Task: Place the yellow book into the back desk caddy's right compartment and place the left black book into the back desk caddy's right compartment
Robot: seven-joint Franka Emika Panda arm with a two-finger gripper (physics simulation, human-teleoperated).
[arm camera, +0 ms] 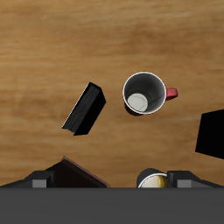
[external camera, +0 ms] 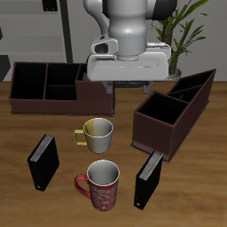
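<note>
Wood-grain tabletop holds the long low dark-brown back desk caddy along its far edge, long axis running across the table. Two black books stand nearer the front: the left black book and another. Two mugs sit between. No yellow book is visible. Both views show the red mug's interior. The gripper hovers behind; it is open.

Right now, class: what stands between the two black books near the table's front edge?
In the exterior view, a red mug stands between the two black books.
</note>
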